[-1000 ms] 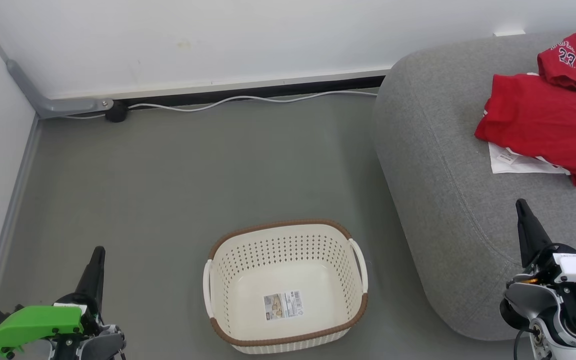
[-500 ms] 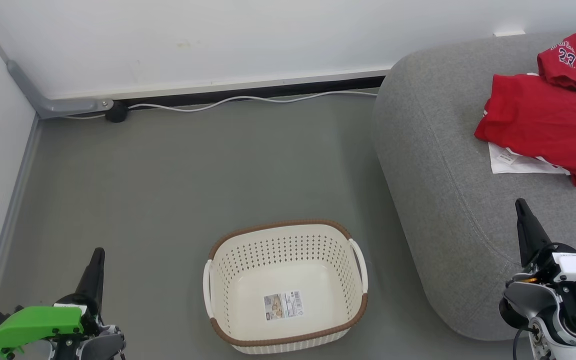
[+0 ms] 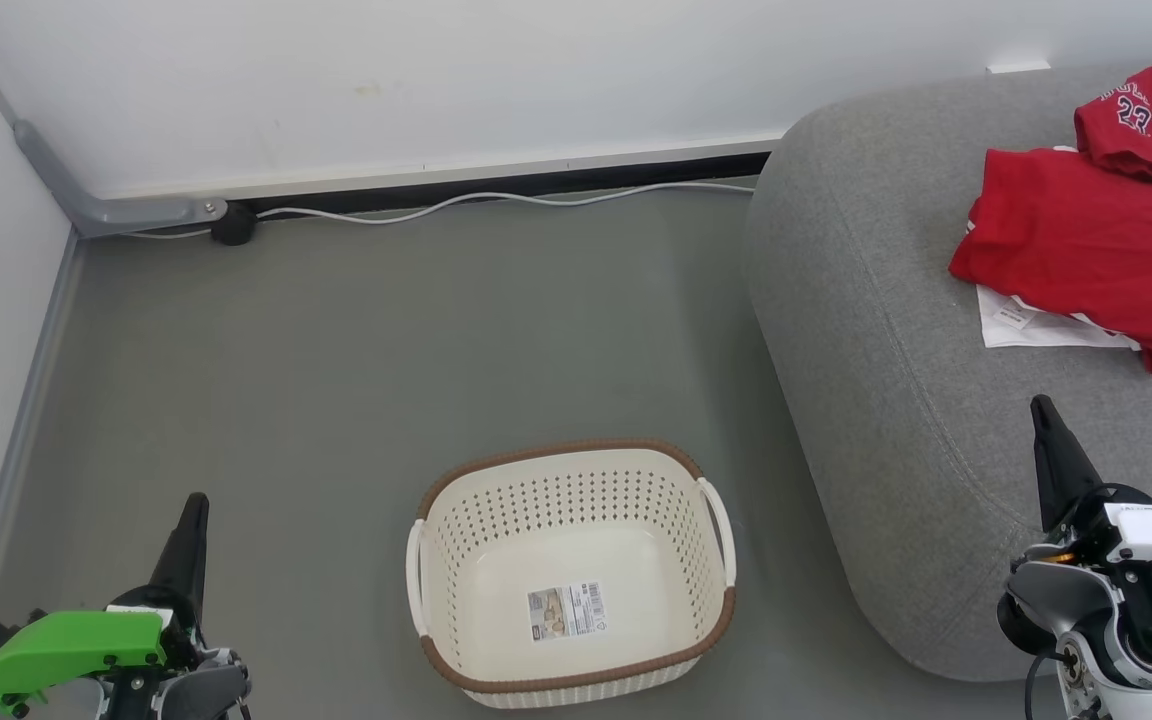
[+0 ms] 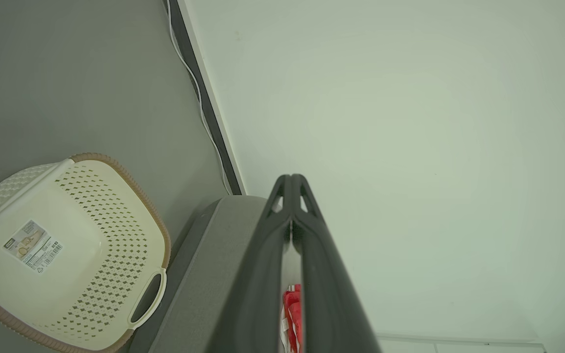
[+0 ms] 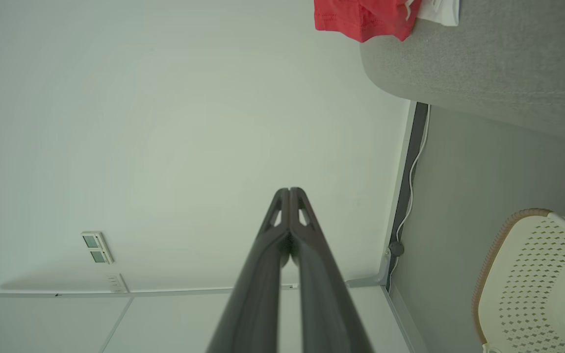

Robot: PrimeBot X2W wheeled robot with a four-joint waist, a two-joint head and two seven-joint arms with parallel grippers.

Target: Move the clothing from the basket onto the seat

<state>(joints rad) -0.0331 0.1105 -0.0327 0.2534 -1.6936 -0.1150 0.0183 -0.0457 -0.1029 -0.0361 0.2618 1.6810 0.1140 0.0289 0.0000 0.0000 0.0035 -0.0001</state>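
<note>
You have the basket [image 3: 556,447] standing upright on the floor [image 3: 336,350], low in the middle of the head view. It is a small cream rectangular tub with perforated walls, a brown woven-look rim and a white handle on each side. Its bare bottom shows a label sticker [image 3: 566,610]. To its right, near but not touching, you see the seat [image 3: 886,330], a big grey fabric cushion with rounded corners and a curved stitched seam. The clothing [image 3: 1076,240] lies on top of the seat toward its far right. The red garments overlap in a loose heap: one lies fairly flat with a white piece poking out beneath it, and one is crumpled behind it, showing the number 23.
</note>
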